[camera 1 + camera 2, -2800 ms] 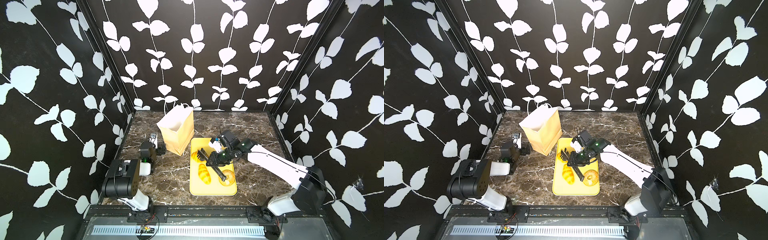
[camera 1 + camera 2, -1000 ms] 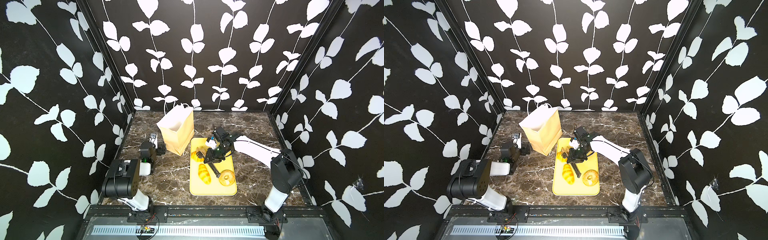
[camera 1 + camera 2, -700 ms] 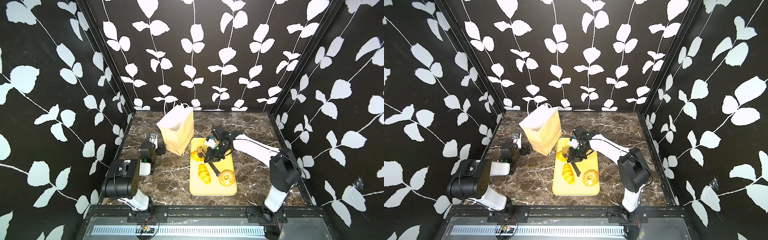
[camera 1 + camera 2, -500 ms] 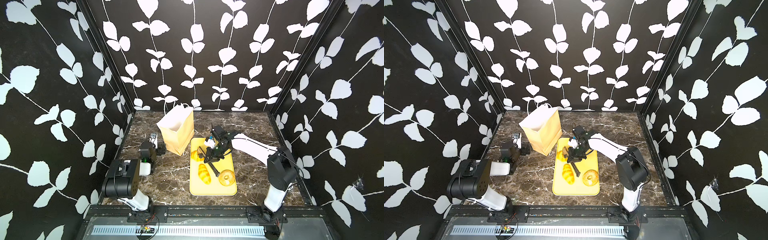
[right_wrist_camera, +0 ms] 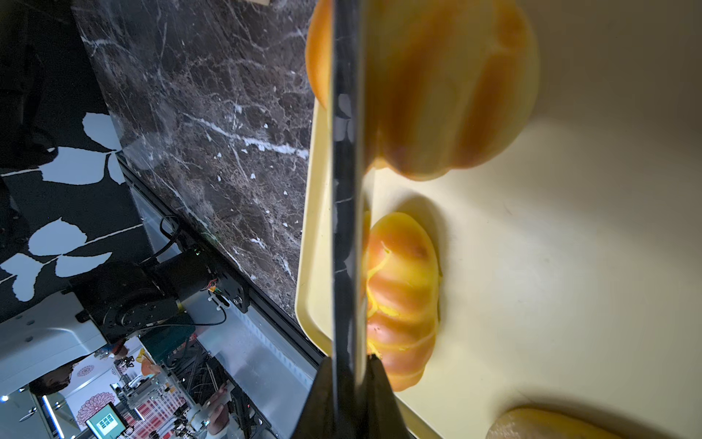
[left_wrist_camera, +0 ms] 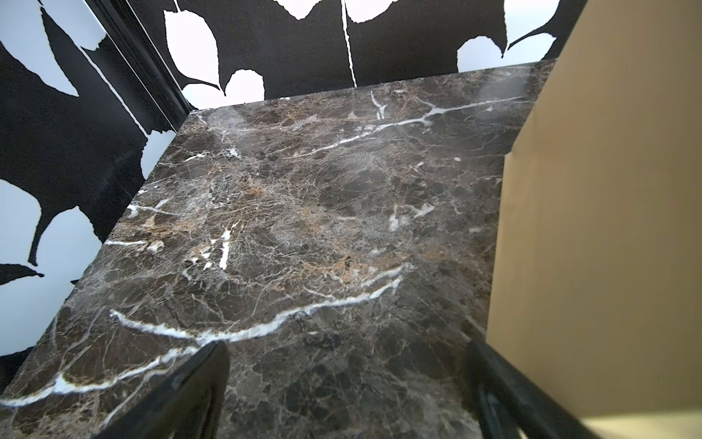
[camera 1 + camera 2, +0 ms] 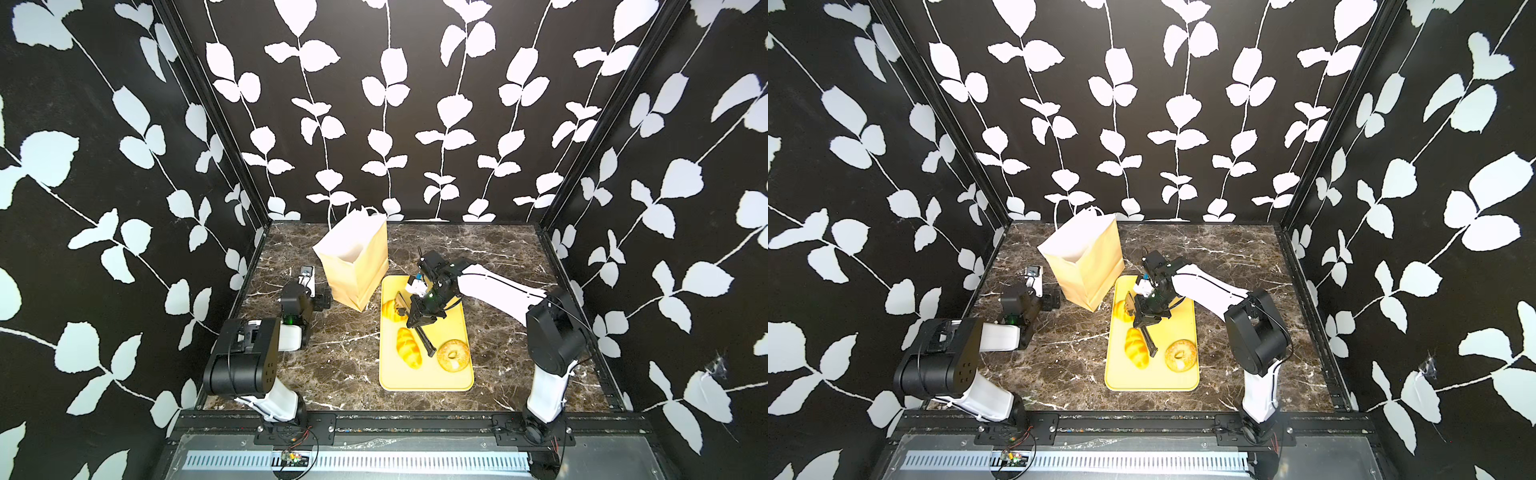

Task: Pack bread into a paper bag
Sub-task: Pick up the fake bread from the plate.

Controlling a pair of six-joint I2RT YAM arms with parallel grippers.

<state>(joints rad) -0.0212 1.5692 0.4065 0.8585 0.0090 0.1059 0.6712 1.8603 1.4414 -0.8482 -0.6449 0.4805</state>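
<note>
Right gripper [image 7: 418, 313] is clamped tight on the tongs [image 5: 343, 190]. In the wrist view the fingers are pressed onto the blades with no gap.

The far end of the tongs sits at the scored roll [image 7: 389, 309], up at the far-left end of the tray [image 7: 451, 382]. A blade runs right across the roll in the wrist view, so my guess is it's pinched, but I can't tell if it's off the tray.

The tongs' long axis runs roughly along the tray. The other end points toward the front, between the knot roll [image 7: 408, 353] and the bagel [image 7: 454, 355].

The bit that matters for the next move: the bag [image 7: 357, 266] stands upright just beside that tray corner, left and back of the roll, with its mouth way above it. So I'd say it's up first, then over to the left. The right arm is clearly the one on the job.

Left gripper [image 6: 345, 347] sits low over the table [image 6: 304, 209] on the bag's other side, fingers wide apart, holding nothing.
</note>
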